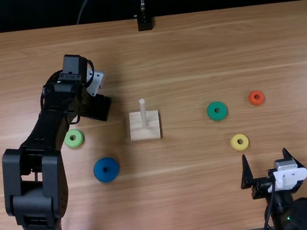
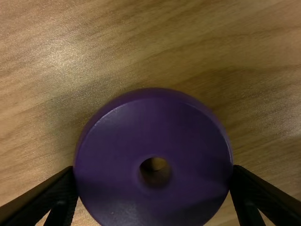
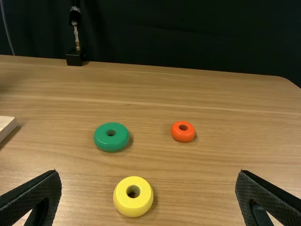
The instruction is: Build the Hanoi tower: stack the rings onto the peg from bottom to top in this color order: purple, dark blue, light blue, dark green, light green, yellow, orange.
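My left gripper (image 1: 97,106) is over the table left of the wooden base with its upright peg (image 1: 143,112). In the left wrist view, the left gripper (image 2: 154,169) is shut on the purple ring (image 2: 115,174), one finger against each side. My right gripper (image 1: 264,154) is open at the near right; in its wrist view the right gripper (image 3: 148,173) has nothing between its fingers. The peg carries no ring. Flat on the table lie the dark blue ring (image 1: 99,171), light green ring (image 1: 72,131), dark green ring (image 1: 211,112), yellow ring (image 1: 240,149) and orange ring (image 1: 252,98).
A black stand (image 1: 144,22) rises at the table's far edge, behind the peg. The left arm extends over the table's left side, close to the light green ring. A corner of the wooden base (image 3: 5,126) appears in the right wrist view.
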Action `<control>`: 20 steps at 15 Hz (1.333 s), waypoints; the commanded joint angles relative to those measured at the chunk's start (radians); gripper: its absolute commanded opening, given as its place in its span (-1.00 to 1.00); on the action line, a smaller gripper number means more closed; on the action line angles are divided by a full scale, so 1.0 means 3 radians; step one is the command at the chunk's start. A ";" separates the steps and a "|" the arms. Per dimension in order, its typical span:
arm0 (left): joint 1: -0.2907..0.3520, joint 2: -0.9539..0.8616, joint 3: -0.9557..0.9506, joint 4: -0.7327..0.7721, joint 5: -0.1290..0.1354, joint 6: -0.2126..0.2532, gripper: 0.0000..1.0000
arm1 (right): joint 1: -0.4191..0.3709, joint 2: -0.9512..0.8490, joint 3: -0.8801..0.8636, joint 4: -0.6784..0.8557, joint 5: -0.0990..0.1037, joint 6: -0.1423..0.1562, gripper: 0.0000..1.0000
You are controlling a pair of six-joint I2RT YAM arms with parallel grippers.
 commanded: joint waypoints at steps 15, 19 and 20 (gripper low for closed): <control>-0.0137 -0.0419 0.1606 -0.2119 0.0075 -0.0033 -1.00 | -0.0019 -0.0043 -0.0186 -0.0225 -0.0017 -0.0005 1.00; -0.0444 -0.0609 0.1693 -0.2119 0.0075 -0.0254 -1.00 | -0.0019 -0.0043 -0.0186 -0.0231 -0.0017 -0.0005 1.00; -0.0505 -0.0644 0.1688 -0.2082 0.0075 -0.0395 -1.00 | -0.0019 -0.0043 -0.0186 -0.0225 -0.0017 -0.0005 1.00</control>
